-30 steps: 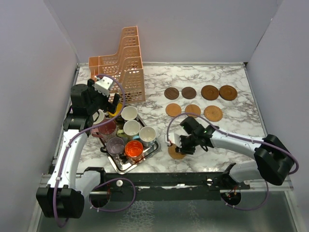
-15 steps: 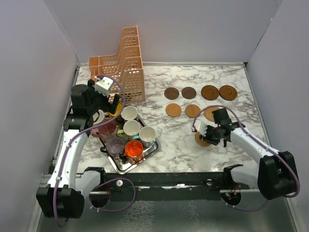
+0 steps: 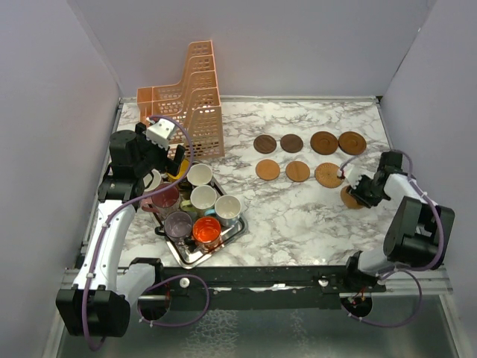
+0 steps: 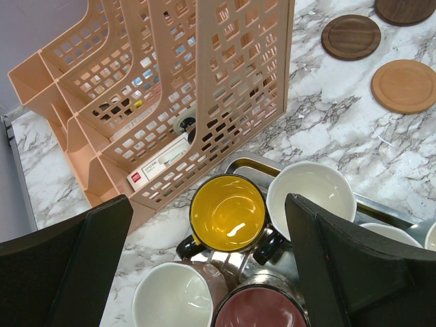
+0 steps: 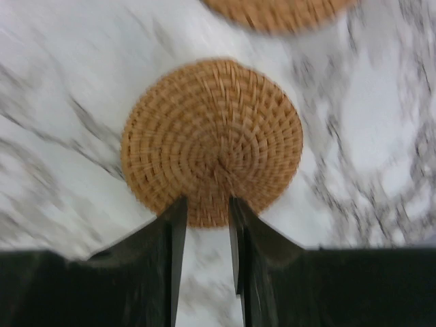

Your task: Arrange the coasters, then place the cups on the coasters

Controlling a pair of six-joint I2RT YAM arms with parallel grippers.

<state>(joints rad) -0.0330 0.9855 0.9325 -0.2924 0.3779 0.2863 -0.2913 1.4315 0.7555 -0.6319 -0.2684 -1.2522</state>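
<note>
Coaster [image 5: 212,139] now farther right

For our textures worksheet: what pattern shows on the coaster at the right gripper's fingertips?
The coaster is tan woven wicker in concentric coils; clearest in the right wrist view.

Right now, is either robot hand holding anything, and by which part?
The right gripper only presses down on the woven coaster near its rim. The left gripper is open, holding nothing.

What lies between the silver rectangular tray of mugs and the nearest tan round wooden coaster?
Only bare marble tabletop separates tray and coaster, in the top external view.
</note>
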